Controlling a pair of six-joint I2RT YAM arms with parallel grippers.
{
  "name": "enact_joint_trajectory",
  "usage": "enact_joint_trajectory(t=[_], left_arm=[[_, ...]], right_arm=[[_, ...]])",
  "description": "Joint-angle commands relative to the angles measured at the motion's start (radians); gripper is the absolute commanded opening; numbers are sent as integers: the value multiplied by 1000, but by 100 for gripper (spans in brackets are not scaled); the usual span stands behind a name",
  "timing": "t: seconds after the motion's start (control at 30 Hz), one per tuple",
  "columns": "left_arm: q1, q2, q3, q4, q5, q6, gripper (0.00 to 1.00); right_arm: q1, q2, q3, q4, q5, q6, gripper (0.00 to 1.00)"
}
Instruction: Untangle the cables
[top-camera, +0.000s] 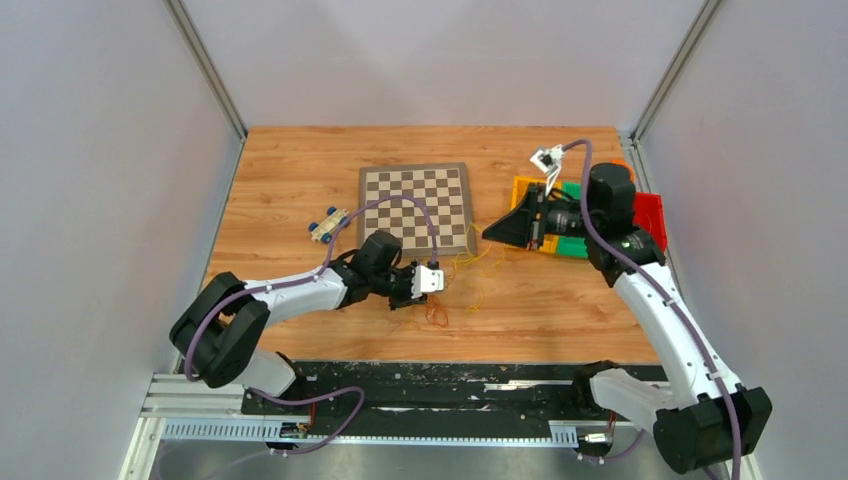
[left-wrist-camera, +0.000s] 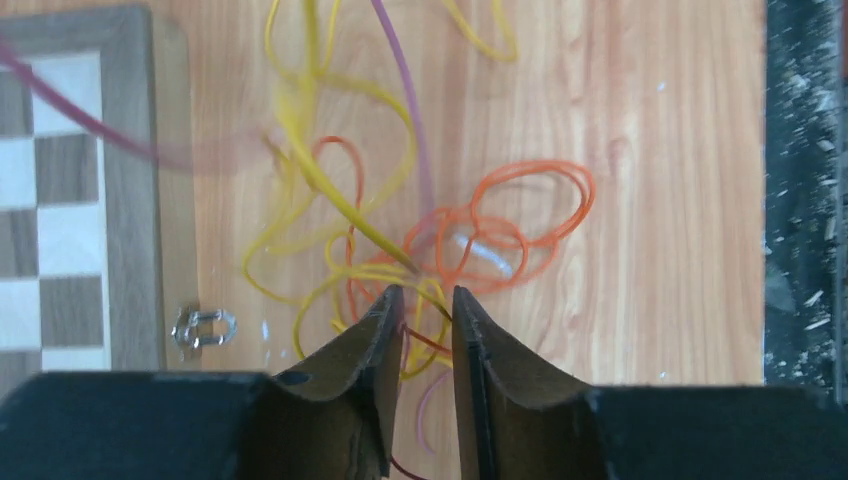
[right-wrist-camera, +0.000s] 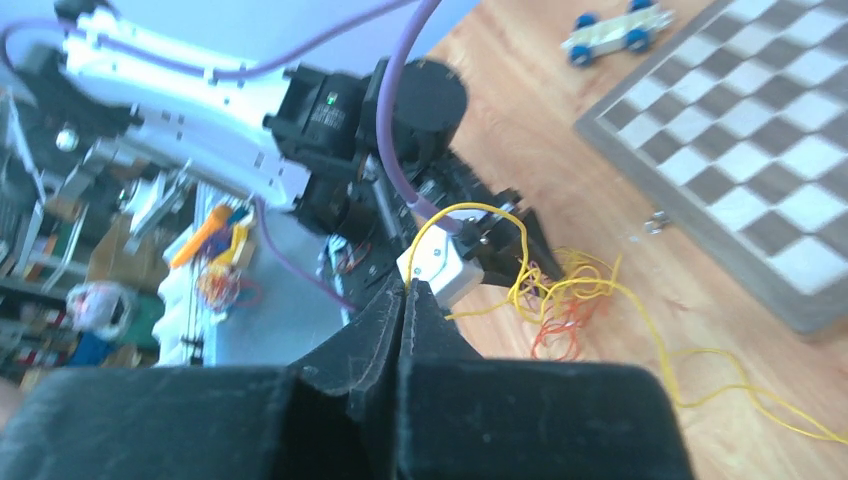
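Observation:
The cables are a small tangle of thin yellow, orange and red strands (top-camera: 440, 308) on the wood table, just in front of the chessboard. In the left wrist view, orange loops (left-wrist-camera: 530, 215) lie right of yellow loops (left-wrist-camera: 320, 180). My left gripper (left-wrist-camera: 428, 292) is low over the tangle (top-camera: 418, 298). Its jaws stand a narrow gap apart, with yellow and red strands running between them. My right gripper (right-wrist-camera: 408, 284) is shut on one yellow strand, which trails down to the tangle (right-wrist-camera: 560, 300). It is raised to the right of the board (top-camera: 490, 234).
A chessboard (top-camera: 415, 205) lies behind the tangle, with a small metal clasp (left-wrist-camera: 203, 327) at its edge. A small blue-wheeled toy car (top-camera: 328, 225) sits to its left. Orange (top-camera: 525, 190), green (top-camera: 570, 245) and red (top-camera: 648, 215) pieces lie at the right. A black rail (top-camera: 450, 380) runs along the near edge.

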Motion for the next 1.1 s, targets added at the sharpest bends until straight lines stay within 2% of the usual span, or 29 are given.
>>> enact_joint_trajectory(t=[0.0,0.03,0.1,0.17,0.23,0.33,0.4,0.5,0.67,0.8,0.93,0.97,1.07], left_arm=[[62,-29,-18,4,14,136,19],[65,-40,-20,-22,26,153,11],[61,-59,-2,-89,41,198,5],[58,-52,46,-195,-15,234,1],[69,-52,84,-315,-70,302,0],[115,-95,53,-445,-104,444,0],[156,-130,22,-496,-130,502,0],[220,-173,2,-558,-121,543,0],[256,-220,-21,-549,-111,490,2],[260,-229,-34,-508,-114,441,4],[261,-224,-33,-492,-112,409,6],[261,-224,-32,-491,-112,403,6],[263,-221,-33,-480,-112,396,7]], right_arm=[[-130,-63,127,-6,-29,66,0],[-159,-70,152,-18,-36,66,0],[-231,-76,201,-42,-57,72,0],[-290,-78,232,-58,-87,72,0],[-372,-79,248,-83,-111,56,0],[-465,-78,238,-113,-163,43,0],[-484,-69,223,-164,-164,-3,0],[-477,-58,178,-271,-133,-160,0],[-364,-23,69,-455,-16,-481,0],[-143,-3,-29,-490,230,-713,0],[25,41,-109,-449,470,-832,0],[57,60,-118,-441,508,-849,3],[92,123,-109,-437,609,-839,40]])
